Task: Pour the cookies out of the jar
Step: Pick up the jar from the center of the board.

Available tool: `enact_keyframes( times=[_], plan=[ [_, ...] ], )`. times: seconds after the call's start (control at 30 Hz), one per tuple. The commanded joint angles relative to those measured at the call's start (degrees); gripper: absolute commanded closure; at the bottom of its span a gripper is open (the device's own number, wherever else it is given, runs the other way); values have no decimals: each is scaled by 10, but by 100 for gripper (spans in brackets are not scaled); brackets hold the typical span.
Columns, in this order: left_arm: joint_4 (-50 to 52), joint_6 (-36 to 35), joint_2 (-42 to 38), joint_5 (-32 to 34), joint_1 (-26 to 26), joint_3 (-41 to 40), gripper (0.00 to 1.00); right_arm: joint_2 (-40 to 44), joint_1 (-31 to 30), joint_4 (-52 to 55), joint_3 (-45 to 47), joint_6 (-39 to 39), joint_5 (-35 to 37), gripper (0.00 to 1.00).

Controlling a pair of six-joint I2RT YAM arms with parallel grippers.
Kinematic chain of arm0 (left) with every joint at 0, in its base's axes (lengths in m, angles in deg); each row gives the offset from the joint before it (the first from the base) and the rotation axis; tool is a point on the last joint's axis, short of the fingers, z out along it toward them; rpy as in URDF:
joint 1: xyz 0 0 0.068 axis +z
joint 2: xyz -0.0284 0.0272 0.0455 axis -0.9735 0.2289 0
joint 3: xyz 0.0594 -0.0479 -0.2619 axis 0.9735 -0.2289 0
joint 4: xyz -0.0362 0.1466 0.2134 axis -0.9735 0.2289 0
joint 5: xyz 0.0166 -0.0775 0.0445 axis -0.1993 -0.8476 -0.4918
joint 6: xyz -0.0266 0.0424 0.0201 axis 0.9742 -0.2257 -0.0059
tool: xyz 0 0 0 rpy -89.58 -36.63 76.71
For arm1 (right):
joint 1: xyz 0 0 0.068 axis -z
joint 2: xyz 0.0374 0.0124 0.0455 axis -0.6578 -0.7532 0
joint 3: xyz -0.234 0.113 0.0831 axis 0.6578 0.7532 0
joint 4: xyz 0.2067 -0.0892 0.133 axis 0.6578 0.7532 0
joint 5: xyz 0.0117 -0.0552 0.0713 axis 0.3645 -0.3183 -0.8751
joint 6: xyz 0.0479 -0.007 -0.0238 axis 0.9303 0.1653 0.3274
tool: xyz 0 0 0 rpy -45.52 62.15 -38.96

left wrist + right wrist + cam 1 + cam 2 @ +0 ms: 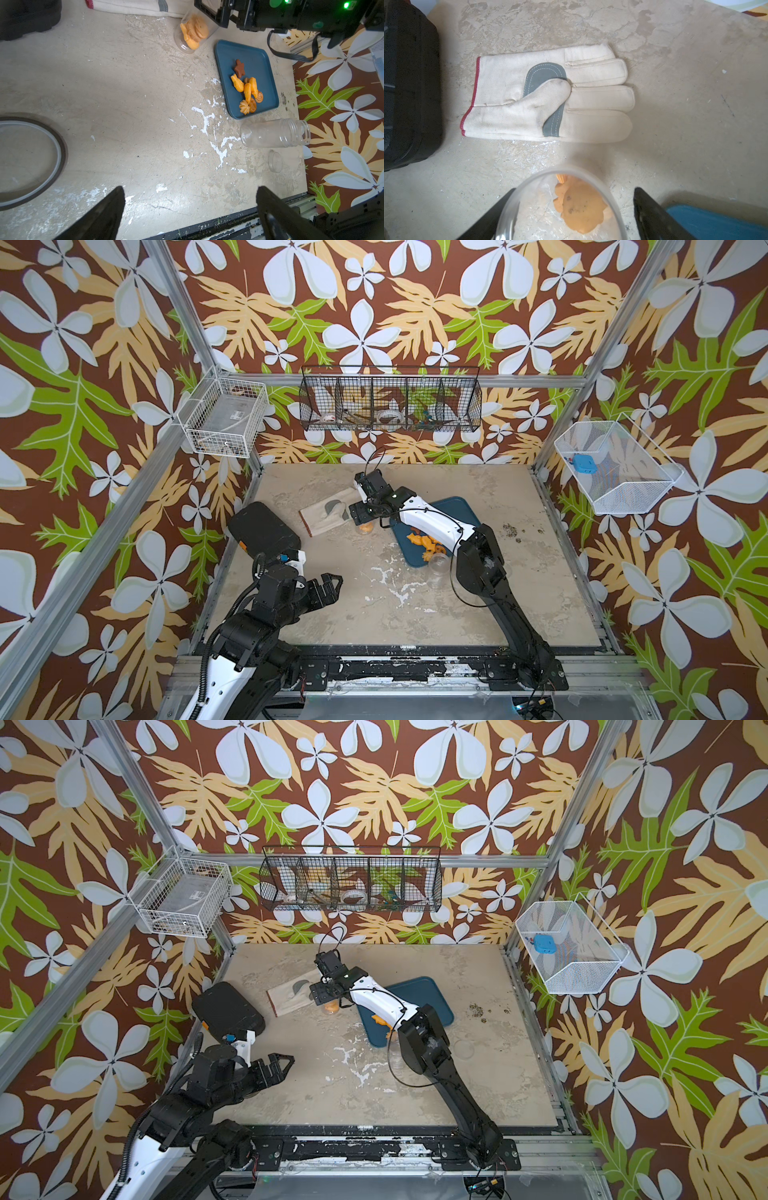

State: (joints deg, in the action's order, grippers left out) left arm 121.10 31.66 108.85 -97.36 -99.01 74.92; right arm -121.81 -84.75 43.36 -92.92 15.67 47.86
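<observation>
1. The jar (529, 207) is showing clear, smooth, round plastic walls. It is standing on the mottled beige table (415, 605), between a cream canvas glove (550, 97) and a dark blue tray (255, 58) with rounded corners.
2. The cookies (581, 209) are sitting inside that jar as flat, scalloped orange discs, one of them speckled brown. They are stacked against one wall in the left wrist view (194, 31).
3. A cookie cluster (247, 91) is lying on the tray: a brown star, ridged orange swirls and pale orange pieces, all touching or overlapping.
4. An empty jar (274, 133), clear with a threaded neck, is standing upright just beside the tray's edge, with a small clear lid (275, 161) near it.
5. The glove is lying flat with a grey stitched palm patch and a red cuff edge. A black textured case (404, 83) is sitting beyond its cuff.
6. The right arm is reaching across the tray, and the right gripper (360, 514) is pointing down over the jar.
7. Its black fingers (492, 218) are straddling the jar. One is at the rim and the other is standing apart from the wall, so it is gripping nothing.
8. The left gripper (190, 207) is hovering low near the table's front, well apart from both jars, with its jaws spread wide around nothing.
</observation>
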Motion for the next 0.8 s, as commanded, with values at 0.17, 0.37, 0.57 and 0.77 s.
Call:
enact_keyframes(
  times=[0.17, 0.37, 0.57, 0.77],
  plan=[
    [16, -46, 23, -17, 0, 13, 0, -22, -2, 3, -24, 24, -4, 34],
    [5, -49, 28, -26, 0, 16, 0, 11, -2, 11, -5, 29, 7, 39],
    [-22, -47, 48, -35, 1, 29, 0, 82, 14, -7, 36, 61, -46, 41],
    [-111, -10, 72, -113, 0, 35, 0, 190, 66, -25, 149, 131, -173, 41]
  ],
)
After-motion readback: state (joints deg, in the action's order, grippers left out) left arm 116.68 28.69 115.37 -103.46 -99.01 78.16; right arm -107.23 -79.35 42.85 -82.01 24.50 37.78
